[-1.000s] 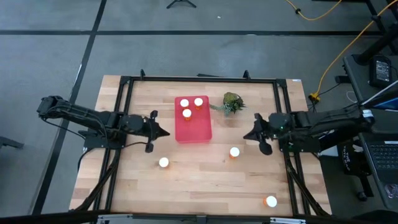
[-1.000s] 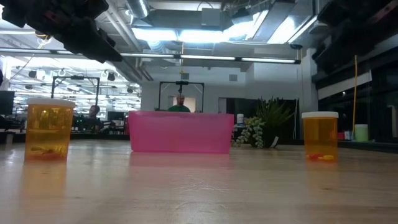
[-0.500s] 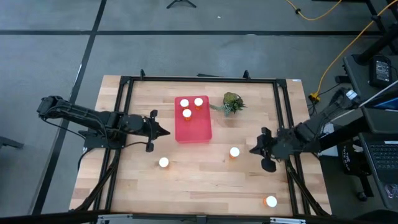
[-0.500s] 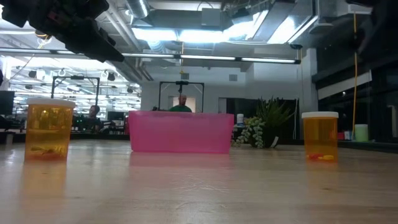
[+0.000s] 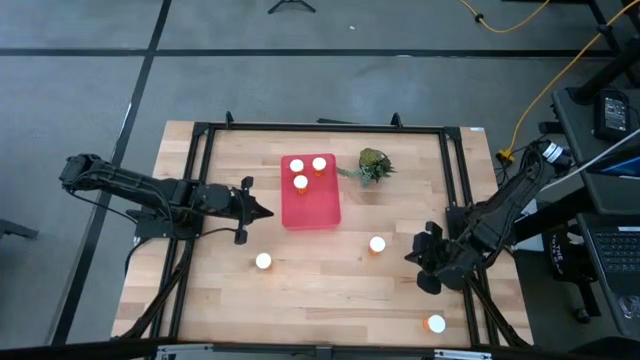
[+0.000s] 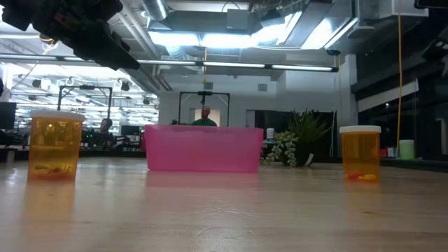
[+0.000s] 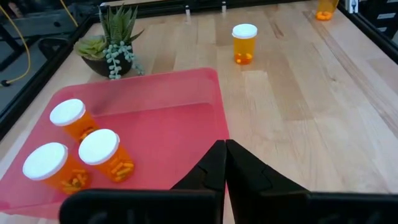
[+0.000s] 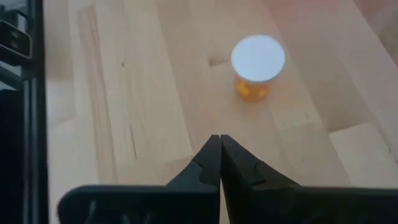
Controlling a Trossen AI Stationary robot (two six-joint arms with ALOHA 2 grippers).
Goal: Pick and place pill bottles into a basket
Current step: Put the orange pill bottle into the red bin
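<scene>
The red-pink basket (image 5: 310, 203) lies at the table's middle with three pill bottles (image 5: 301, 182) standing in its far end; they also show in the left wrist view (image 7: 102, 149). Three more orange bottles stand on the wood: one near the left (image 5: 263, 261), one right of the middle (image 5: 377, 244), one at the near right (image 5: 435, 323). My left gripper (image 5: 266, 212) is shut and empty, just left of the basket (image 7: 155, 124). My right gripper (image 5: 410, 257) is shut and empty, right of the middle bottle (image 8: 257, 65) and above the table.
A small green plant (image 5: 373, 164) stands right of the basket's far end. A black frame (image 5: 455, 190) runs round the table top. In the low view the basket (image 6: 203, 148) stands between two bottles (image 6: 54, 145) (image 6: 360, 152). Bare wood lies along the near edge.
My right gripper has gone toward the table's near edge, from level with the basket's near end to beside the middle bottle, and its arm has left the low view's upper right. It stays shut.
</scene>
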